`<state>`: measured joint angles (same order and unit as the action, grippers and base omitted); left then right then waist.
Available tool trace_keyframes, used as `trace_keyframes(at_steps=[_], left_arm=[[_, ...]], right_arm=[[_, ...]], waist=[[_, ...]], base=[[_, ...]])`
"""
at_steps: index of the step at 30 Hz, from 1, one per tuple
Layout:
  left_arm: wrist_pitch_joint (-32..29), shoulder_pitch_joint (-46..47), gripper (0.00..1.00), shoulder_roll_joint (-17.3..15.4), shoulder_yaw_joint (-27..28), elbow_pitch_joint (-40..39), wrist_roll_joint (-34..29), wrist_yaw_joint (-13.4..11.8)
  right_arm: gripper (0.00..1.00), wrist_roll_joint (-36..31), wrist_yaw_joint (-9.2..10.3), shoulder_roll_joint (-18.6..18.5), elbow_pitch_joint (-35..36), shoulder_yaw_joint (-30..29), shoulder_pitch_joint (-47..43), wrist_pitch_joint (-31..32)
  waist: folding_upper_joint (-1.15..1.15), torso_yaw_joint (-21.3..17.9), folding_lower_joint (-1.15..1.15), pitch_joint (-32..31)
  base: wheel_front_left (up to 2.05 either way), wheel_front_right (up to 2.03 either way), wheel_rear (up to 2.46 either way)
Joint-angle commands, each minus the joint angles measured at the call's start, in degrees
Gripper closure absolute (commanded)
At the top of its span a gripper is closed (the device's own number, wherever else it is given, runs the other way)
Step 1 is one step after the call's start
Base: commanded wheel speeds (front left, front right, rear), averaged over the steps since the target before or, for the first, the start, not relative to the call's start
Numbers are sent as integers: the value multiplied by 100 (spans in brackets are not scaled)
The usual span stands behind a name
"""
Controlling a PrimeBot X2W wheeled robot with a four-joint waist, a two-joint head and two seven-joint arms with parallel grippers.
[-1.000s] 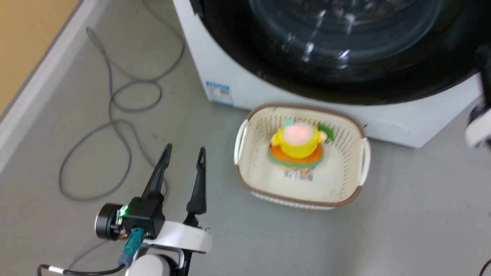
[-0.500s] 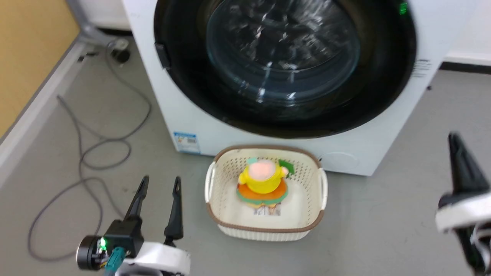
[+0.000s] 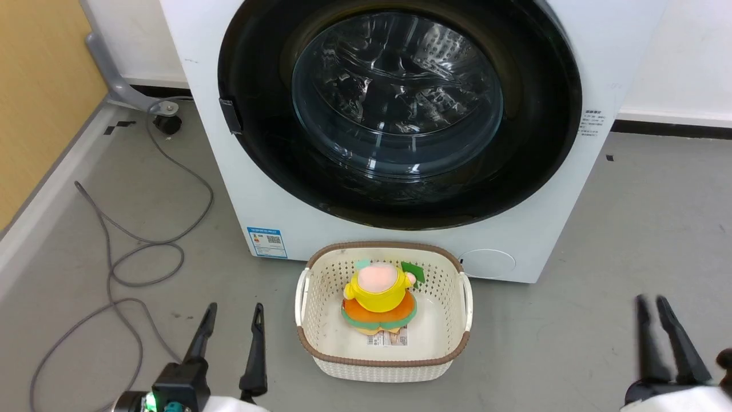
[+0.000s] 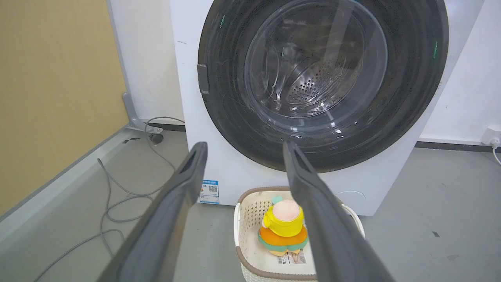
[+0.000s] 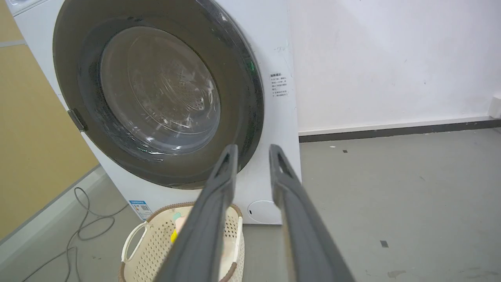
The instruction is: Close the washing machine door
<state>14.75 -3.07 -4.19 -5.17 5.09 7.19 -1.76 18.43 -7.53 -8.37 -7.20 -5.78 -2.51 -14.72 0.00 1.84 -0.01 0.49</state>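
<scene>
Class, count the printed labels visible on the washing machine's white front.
2: a blue label at the washing machine's lower left, and a black-text label right of the washing machine door. Others may lie out of frame.

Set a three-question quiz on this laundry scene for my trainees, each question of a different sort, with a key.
1. True or false: the washing machine door sits shut against the washing machine.
2. Which lies in the cream basket on the floor before the machine? A: a plush toy. B: a folded towel. C: a bottle.
3. Fill the gap: the left gripper and the right gripper hold nothing, and the fingers of each stand ____.

Key: 1 true; 2 A; 3 open.
</scene>
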Motion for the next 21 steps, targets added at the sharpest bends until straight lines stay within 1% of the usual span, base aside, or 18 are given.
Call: trace_keyframes(at_steps=[1,7,21], left_arm=[[25,-91,0,11,-20,-9,-30,36],[25,-105,0,10,-46,44,-118,84],[25,-83,0,45,-31,-55,-270,35]], right_arm=[[0,-80,4,39,44,0,-111,-4],[0,-259,4,80,73,25,-243,-1],[0,-333,4,57,169,58,-292,-8]], waist=[[0,5,1,-7],[0,42,1,-14],[0,86,1,-53]], base=[[0,0,0],[0,0,0],[0,0,0]])
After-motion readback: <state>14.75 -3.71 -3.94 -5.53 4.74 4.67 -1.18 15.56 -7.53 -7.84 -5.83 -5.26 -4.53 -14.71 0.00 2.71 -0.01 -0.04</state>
